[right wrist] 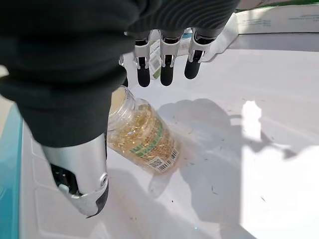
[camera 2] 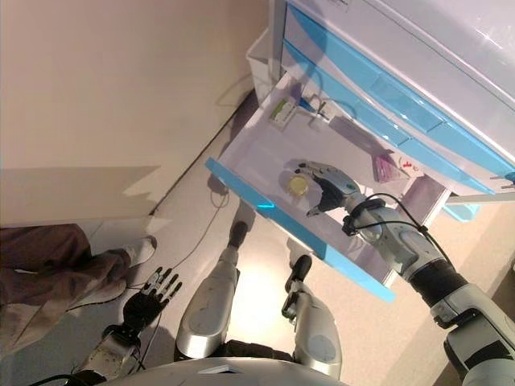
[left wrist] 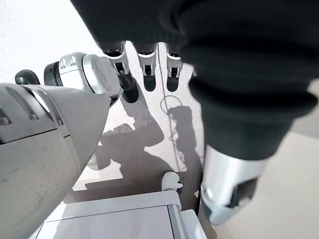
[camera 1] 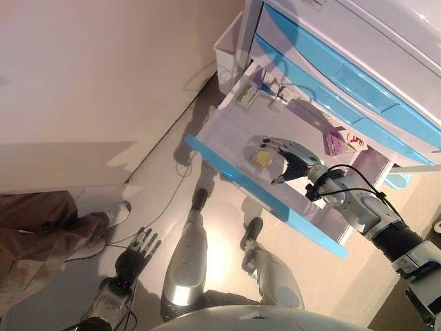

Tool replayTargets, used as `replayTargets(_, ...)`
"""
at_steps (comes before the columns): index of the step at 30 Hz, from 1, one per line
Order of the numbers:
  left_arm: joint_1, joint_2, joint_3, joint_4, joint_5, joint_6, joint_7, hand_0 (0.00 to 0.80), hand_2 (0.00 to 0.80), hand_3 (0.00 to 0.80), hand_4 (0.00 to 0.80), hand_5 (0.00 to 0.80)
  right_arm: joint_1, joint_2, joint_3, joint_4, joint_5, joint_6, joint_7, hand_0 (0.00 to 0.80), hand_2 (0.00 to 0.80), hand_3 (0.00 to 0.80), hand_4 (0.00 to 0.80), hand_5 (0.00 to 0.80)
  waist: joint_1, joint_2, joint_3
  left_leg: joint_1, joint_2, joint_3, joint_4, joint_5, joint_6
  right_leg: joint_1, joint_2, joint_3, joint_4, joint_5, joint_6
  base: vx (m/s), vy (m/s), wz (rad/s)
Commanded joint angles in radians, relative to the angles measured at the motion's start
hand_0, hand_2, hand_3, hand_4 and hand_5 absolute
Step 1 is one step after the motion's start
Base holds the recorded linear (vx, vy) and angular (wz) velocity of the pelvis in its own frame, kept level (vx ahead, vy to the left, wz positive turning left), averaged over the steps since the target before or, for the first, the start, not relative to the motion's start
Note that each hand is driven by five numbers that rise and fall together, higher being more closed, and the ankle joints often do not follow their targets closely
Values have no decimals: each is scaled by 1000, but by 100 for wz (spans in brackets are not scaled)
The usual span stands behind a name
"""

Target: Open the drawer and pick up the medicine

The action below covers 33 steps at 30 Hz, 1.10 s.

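In the eye views a white cabinet (camera 1: 386,62) with blue drawer fronts fills the upper right of the frame, and its lowest drawer (camera 1: 227,127) is pulled out toward the centre, its blue front (camera 1: 275,203) running diagonally from the middle toward the lower right. The right hand (camera 1: 293,160) reaches into the drawer from the right side of the frame, hovering just above a medicine bottle (camera 1: 262,158) that stands on the white drawer floor near the blue front. The right wrist view shows this clearly: the bottle (right wrist: 142,132) is a clear jar of yellowish capsules with a label, standing upright, and the right hand's fingers (right wrist: 167,69) are extended and relaxed past it, with the thumb (right wrist: 82,174) apart on the other side, so the hand is open and nothing is gripped yet. Further back in the drawer, toward the upper middle of the frame, lies a small green-and-white box (camera 1: 246,96), and a pink packet (camera 1: 336,143) sits near the right edge of the drawer by the cabinet. The left hand (camera 1: 138,249) hangs low at the lower left of the frame, over the floor, its fingers spread and empty. A person's trouser leg and shoe (camera 1: 110,215) show at the left edge.
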Motion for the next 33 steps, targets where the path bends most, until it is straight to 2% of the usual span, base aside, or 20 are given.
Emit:
replayTargets(1, 28, -8, -44, 1, -17, -18, -19, 0, 0, 0, 0, 0, -40, 0, 57, -43, 5, -41, -24, 0, 0, 0, 0, 0, -6, -7, -45, -40, -54, 30, 57, -91, 38, -71, -13, 8, 58, 24, 11, 0, 0, 0)
replayTargets(18, 23, -12, -51, 5, -19, -16, -17, 0, 0, 0, 0, 0, -71, 38, 87, 4, -10, -12, -30, 0, 0, 0, 0, 0, 6, -4, -45, -36, -55, 22, 53, -91, 37, -68, -16, 0, 57, 25, 14, 0, 0, 0)
replayTargets(27, 22, -7, -52, 9, -6, -10, -24, 0, 0, 0, 0, 0, -94, 80, 112, 103, -44, 37, -64, 0, 0, 0, 0, 0, 22, 0, -40, -43, -59, 9, 61, -92, 37, -65, -18, -10, 58, 24, 12, 8, -7, 3)
replayTargets(33, 18, -3, -51, 13, 1, -8, -25, 0, 0, 0, 0, 0, -97, 107, 115, 155, -38, 42, -76, 0, 0, 0, 0, 0, 30, 1, -35, -48, -64, -1, 68, -94, 39, -64, -19, -15, 60, 23, 11, 12, -10, 5)
